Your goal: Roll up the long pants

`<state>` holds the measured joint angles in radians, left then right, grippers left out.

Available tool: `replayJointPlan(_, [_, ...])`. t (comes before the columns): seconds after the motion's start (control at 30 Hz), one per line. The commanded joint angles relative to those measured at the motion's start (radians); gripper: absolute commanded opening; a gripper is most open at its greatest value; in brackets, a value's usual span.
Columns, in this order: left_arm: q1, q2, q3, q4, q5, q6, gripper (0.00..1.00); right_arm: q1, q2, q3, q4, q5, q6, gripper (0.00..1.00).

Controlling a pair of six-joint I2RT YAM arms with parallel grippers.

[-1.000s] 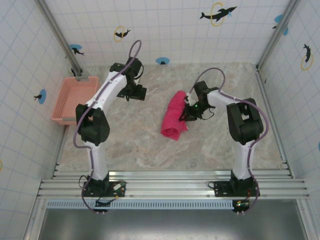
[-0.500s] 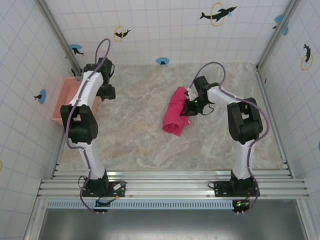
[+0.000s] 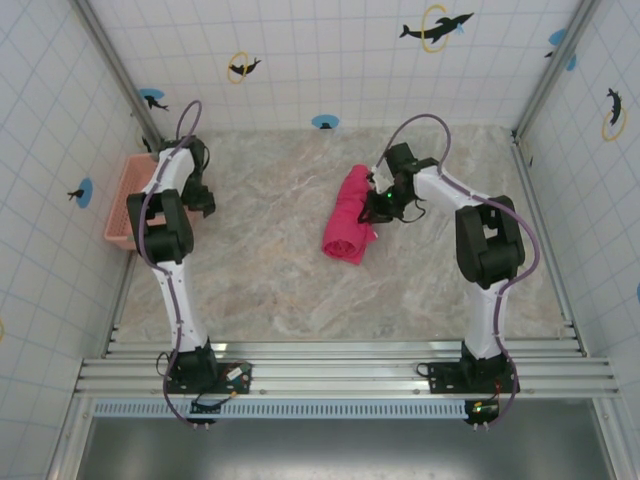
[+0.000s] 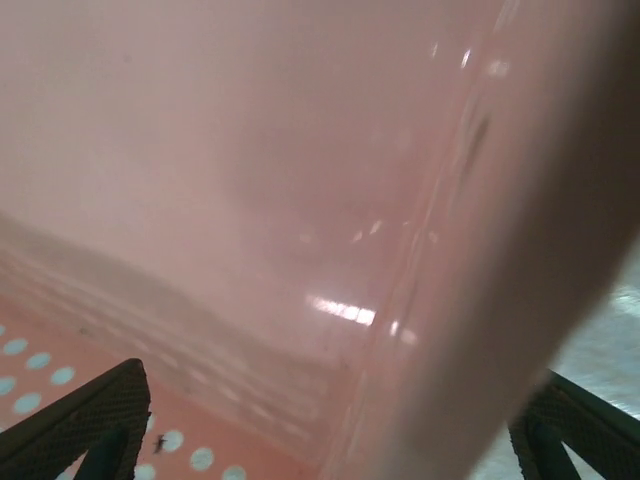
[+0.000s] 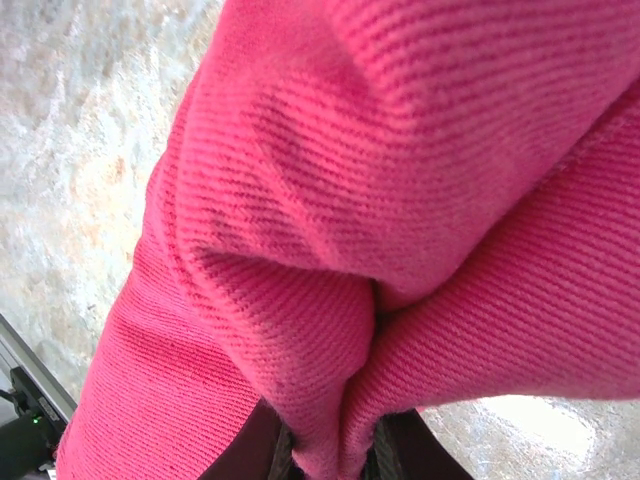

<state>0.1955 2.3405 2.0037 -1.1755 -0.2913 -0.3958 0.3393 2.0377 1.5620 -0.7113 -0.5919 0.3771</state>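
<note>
R gripper (image 3: 378,208) is pinched nearly closed on a fold of the long pants (image 3: 348,228). The wrist cam shows magenta twill bunched right btwn its fingers (image 5: 400,455). The roll itself lies on the marble tabletop (image 3: 280,290), touching that gripper on its left side. It looks pretty much rolled up imo, so the pinch is prob there so the outer flap can't spring loose.

R arm reaches fwd w/ elbow bent and wrist turned in toward the roll.

L gripper (image 3: 197,196) is well apart from the pants. Its fingertips (image 4: 100,420) are spread wide w/ the wall of the pink plastic basket (image 3: 130,205) btwn them, nothing clamped afaict. L arm leans out to its own left, wrist hooked down at the basket's rim.
</note>
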Motion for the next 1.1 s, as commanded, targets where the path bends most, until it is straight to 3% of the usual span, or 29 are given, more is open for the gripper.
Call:
replayJointPlan(0.0, [-0.006, 0.051, -0.004, -0.044, 0.104, 0.013, 0.85, 0.005, -0.084, 0.066, 0.027, -0.064, -0.006, 0.0])
replayJointPlan(0.2, [-0.034, -0.027, -0.093, 0.004, 0.247, -0.01, 0.79, 0.001, -0.116, 0.124, 0.033, -0.1, 0.029, 0.0])
replayJointPlan(0.47, [-0.109, -0.044, -0.118, -0.004, 0.395, -0.036, 0.8, 0.002, -0.112, 0.266, 0.029, -0.152, 0.08, 0.0])
replayJointPlan(0.93, [-0.273, -0.069, -0.071, -0.022, 0.497, -0.074, 0.82, 0.008, -0.099, 0.422, 0.019, -0.218, 0.111, 0.0])
replayJointPlan(1.07, [-0.309, -0.094, -0.072, -0.02, 0.49, -0.099, 0.86, 0.01, -0.108, 0.436, 0.01, -0.242, 0.108, 0.0])
